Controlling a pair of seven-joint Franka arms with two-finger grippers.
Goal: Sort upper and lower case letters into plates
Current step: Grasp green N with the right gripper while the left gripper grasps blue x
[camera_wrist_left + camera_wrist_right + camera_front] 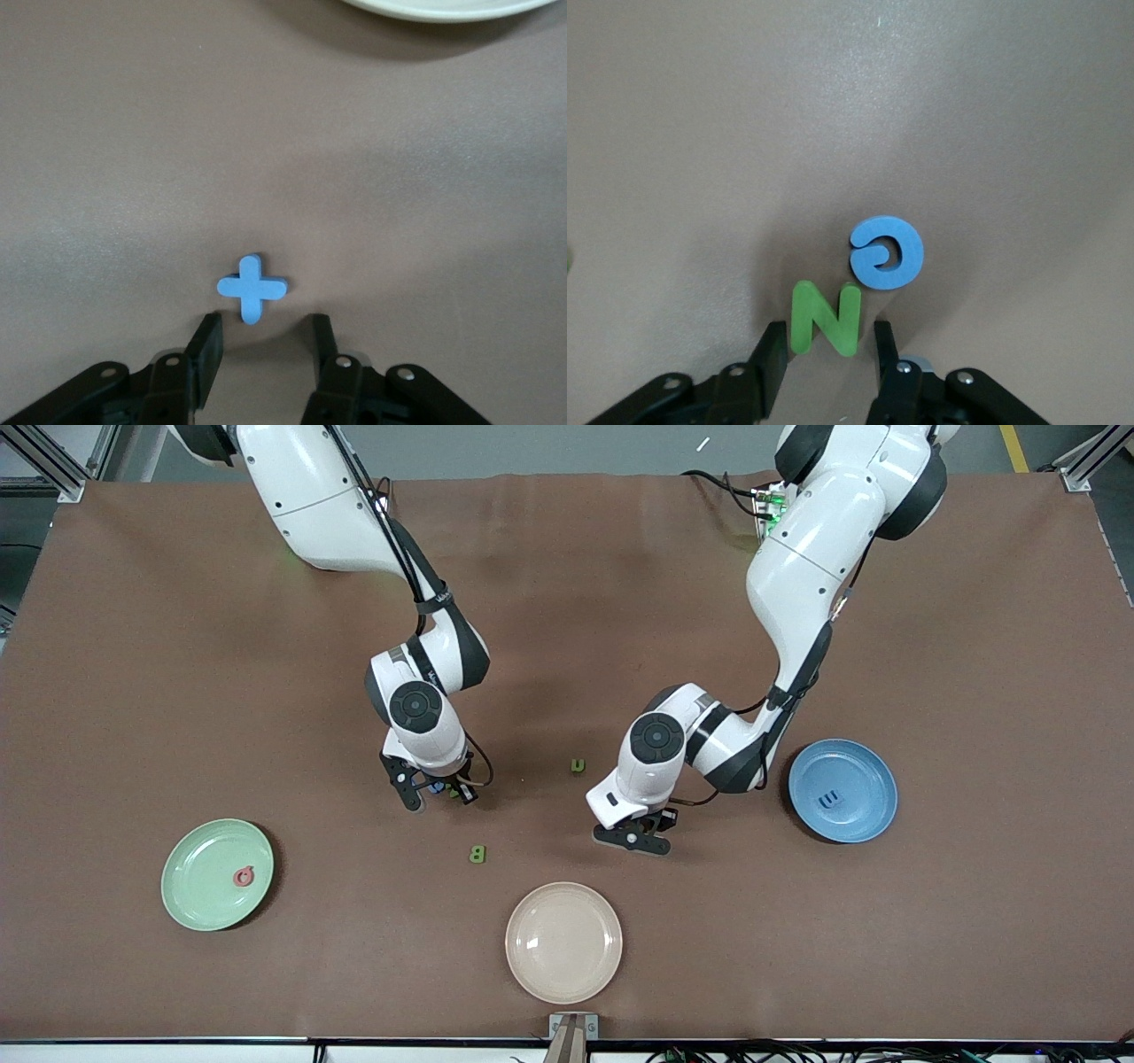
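My right gripper (436, 786) is low over the table, open, and in the right wrist view (826, 343) its fingertips stand on either side of one end of a green N (826, 317). A blue curled letter (886, 252) lies touching the N. My left gripper (633, 836) is open low over the table, with a blue cross-shaped letter (252, 288) just past its fingertips (205, 347). A green B (477, 854) and a green u (578, 764) lie between the arms. The pale green plate (199, 903) holds a pink letter (244, 877). The blue plate (864, 766) holds a blue letter (828, 800).
A cream-beige plate (563, 942) lies near the table's front edge, nearer to the front camera than both grippers; its rim shows in the left wrist view (443, 7). The brown table cover (177, 691) spreads wide around the plates.
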